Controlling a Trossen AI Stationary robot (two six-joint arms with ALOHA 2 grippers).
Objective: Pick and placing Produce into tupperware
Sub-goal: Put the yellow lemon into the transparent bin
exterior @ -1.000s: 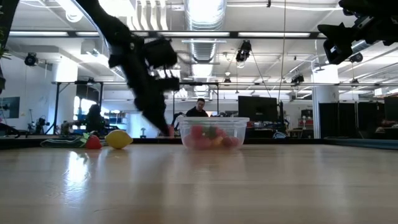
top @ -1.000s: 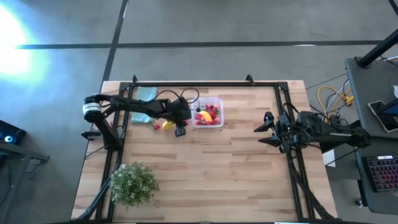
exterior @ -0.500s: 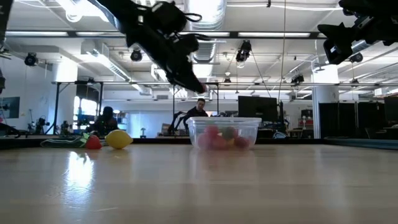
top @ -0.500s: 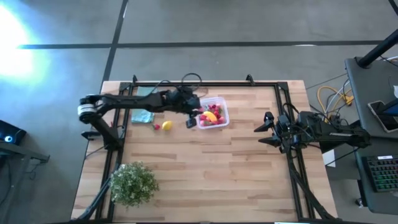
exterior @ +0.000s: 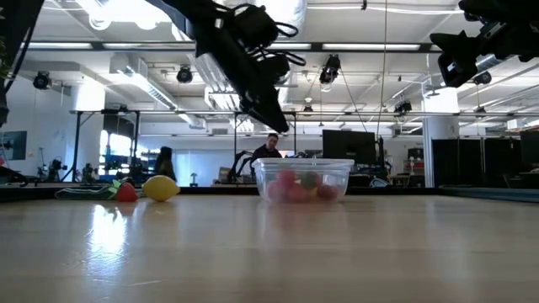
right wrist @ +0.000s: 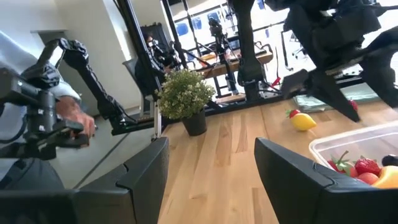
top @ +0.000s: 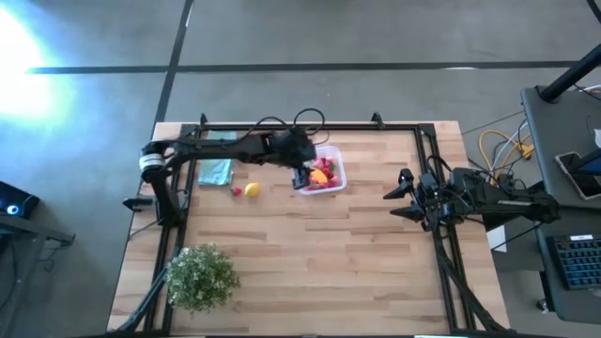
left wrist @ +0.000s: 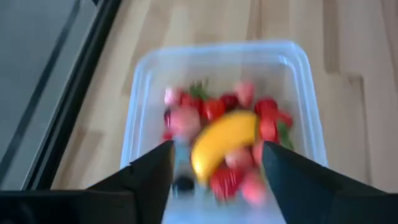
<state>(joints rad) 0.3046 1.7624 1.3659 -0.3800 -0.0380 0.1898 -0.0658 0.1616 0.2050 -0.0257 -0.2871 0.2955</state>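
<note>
Now left gripper (left wrist: 214,163) hovers over clear box (top: 335,171), fingers (left wrist: 146,175) spread, holding nothing; banana (left wrist: 222,144) lies atop berries (left wrist: 214,109) inside. Lemon (top: 252,190) on table beside cloth (top: 216,171). Right gripper (top: 402,196) waits at right edge, fingers apart, empty.

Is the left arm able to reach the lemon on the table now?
Probably yes. The lemon lies in the open beside the left gripper, which hangs over the tupperware.
</note>
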